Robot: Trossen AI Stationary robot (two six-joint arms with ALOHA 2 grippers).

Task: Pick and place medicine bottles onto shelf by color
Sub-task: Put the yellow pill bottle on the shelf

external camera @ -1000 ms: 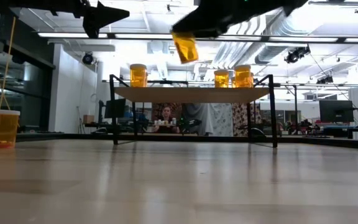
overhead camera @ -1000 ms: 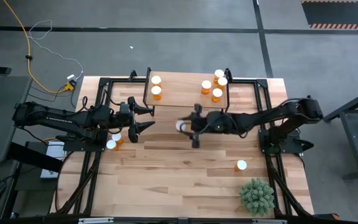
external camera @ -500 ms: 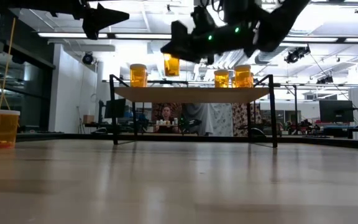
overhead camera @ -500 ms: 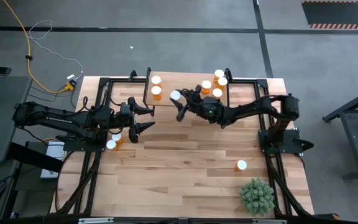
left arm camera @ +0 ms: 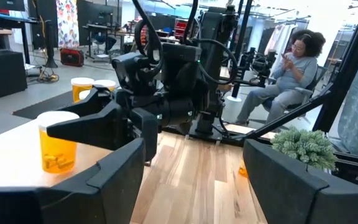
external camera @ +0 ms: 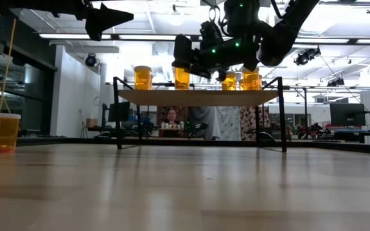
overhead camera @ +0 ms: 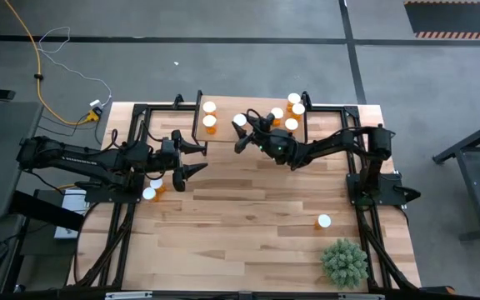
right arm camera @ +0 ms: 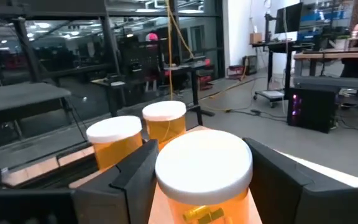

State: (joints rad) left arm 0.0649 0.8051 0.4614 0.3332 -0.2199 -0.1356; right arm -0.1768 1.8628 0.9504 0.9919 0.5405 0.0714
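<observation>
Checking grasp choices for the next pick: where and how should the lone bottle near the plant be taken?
The bottle stands upright with its white cap up and bare table around it, the plant a little way off. Probably best to come down from above and close the jaws on the orange body just under the cap, across its round sides.

- Held bottle [overhead camera: 239,121]: translucent orange, round white cap, upright, clamped in the right gripper [overhead camera: 242,133] over the shelf [overhead camera: 257,112].
- Two bottles [overhead camera: 209,115] stand upright at the shelf's left end.
- Four bottles [overhead camera: 290,114] cluster at its right end.
- Two bottles [overhead camera: 152,188] stand on the worktop's left side; one bottle [overhead camera: 323,222] stands near the right.
</observation>
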